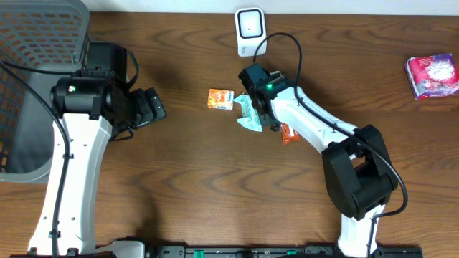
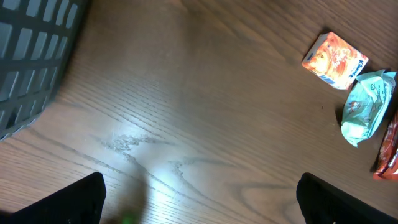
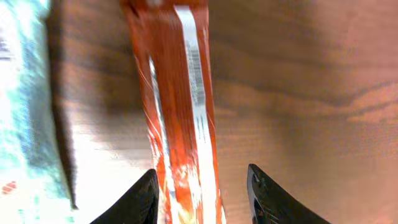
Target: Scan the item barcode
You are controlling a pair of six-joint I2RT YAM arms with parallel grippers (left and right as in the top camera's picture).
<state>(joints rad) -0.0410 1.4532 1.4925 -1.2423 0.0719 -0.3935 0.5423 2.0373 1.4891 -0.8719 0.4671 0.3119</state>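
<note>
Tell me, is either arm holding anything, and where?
Nothing seems held: the right gripper straddles one end of the packet, gap showing; the left gripper is open, empty.

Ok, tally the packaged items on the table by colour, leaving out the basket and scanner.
Orange box: 1
Teal packet: 1
Red wrapper: 1
Pink pack: 1
Total: 4

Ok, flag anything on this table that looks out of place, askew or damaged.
Nothing spilled or broken. The teal packet is crumpled and lies skewed between the orange carton and the red wrapper, all bunched near the scanner. The pink packet lies alone at the far right edge.
</note>
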